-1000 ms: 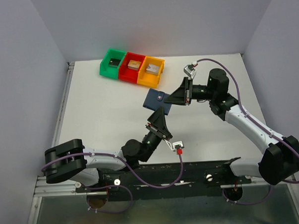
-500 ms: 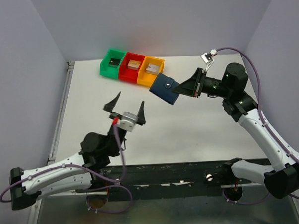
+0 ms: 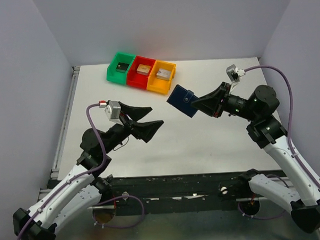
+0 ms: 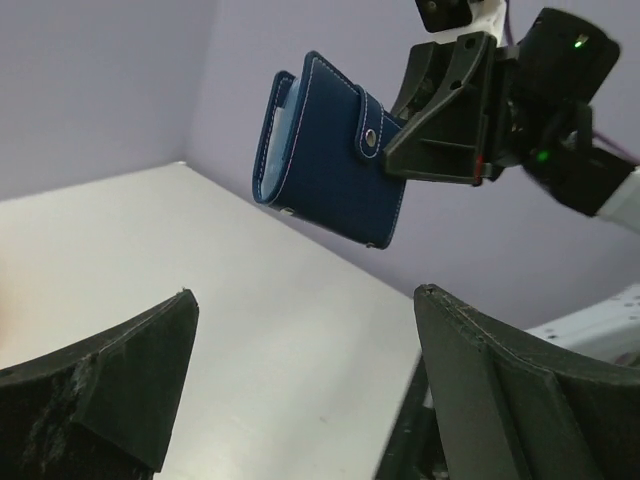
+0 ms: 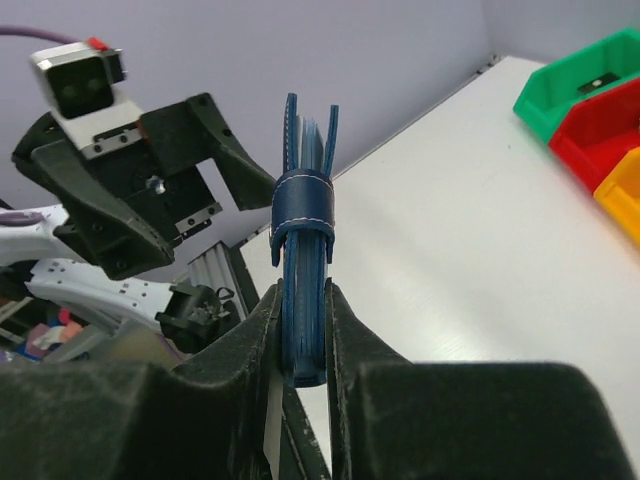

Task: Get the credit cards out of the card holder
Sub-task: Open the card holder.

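Above the far half of the table [image 3: 219, 141], lifted clear of its surface, hangs the card holder [image 3: 182, 100], a navy-blue booklet wallet with pale stitching. The top view puts it just to the right of the orange bin [image 3: 161, 76]. It is folded shut, and its strap tab [image 5: 303, 208] wraps over the covers and is fastened by a metal snap [image 4: 371, 138]. A pale blue-grey inner layer [image 4: 284, 112] shows between the covers at the free edge. Whether that is pocket or credit cards cannot be told.

The right gripper [image 3: 197, 104] pinches the holder by one edge, its two fingers [image 5: 262, 330] pressed flat against both covers, with the free edge pointing away from it towards the left arm.

The left gripper [image 3: 155, 116] is raised off the table nearer the middle and faces the holder across a gap, touching nothing. Its fingers [image 4: 130, 370] are spread wide apart.

Along the far edge, left of centre, three plastic bins stand in a touching row: the green bin [image 3: 120, 67], the red bin [image 3: 141, 72] and the orange one. Each has a small block inside.
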You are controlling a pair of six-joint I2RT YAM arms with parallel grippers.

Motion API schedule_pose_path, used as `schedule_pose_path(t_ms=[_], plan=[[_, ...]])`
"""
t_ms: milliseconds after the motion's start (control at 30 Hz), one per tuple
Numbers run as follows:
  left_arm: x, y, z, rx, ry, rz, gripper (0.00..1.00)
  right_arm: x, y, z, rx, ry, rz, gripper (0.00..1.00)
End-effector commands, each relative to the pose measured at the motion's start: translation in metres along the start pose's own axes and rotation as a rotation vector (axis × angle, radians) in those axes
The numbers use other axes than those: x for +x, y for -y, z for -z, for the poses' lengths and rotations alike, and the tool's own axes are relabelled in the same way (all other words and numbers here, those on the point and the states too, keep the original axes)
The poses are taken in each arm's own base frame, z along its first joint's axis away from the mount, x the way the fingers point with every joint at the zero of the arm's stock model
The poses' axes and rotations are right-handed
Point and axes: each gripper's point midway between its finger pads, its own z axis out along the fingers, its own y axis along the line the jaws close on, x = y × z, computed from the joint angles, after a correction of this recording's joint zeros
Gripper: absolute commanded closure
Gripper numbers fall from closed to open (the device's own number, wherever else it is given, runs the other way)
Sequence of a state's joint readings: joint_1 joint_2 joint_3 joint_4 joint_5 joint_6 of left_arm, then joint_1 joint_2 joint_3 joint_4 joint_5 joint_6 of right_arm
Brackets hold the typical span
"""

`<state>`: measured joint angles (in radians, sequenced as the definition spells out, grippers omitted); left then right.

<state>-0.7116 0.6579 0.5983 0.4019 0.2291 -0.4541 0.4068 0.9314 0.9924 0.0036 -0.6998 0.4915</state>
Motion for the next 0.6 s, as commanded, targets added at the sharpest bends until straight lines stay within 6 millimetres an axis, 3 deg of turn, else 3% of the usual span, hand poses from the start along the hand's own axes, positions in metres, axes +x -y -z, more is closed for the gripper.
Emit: schedule_pose_path(t_ms=[0, 133, 333, 567], plan=[[-0.013, 0.043, 0.008, 0.327, 0.029, 0.273, 0.01, -0.017, -0.01, 0.008, -0.022, 0.11, 0.164, 1.0], [-0.021, 0.035, 0.008, 0.381, 0.085, 0.396, 0.01, -0.018, -0.014, 0.008, -0.044, 0.136, 0.151, 1.0], [-0.031, 0.043, 0.0, 0.474, 0.093, 0.396, 0.01, -0.017, -0.021, -0.001, -0.131, 0.159, 0.069, 1.0], [-0.024, 0.03, -0.015, 0.405, 0.049, 0.383, 0.02, -0.018, -0.03, -0.008, -0.19, 0.179, 0.022, 1.0]])
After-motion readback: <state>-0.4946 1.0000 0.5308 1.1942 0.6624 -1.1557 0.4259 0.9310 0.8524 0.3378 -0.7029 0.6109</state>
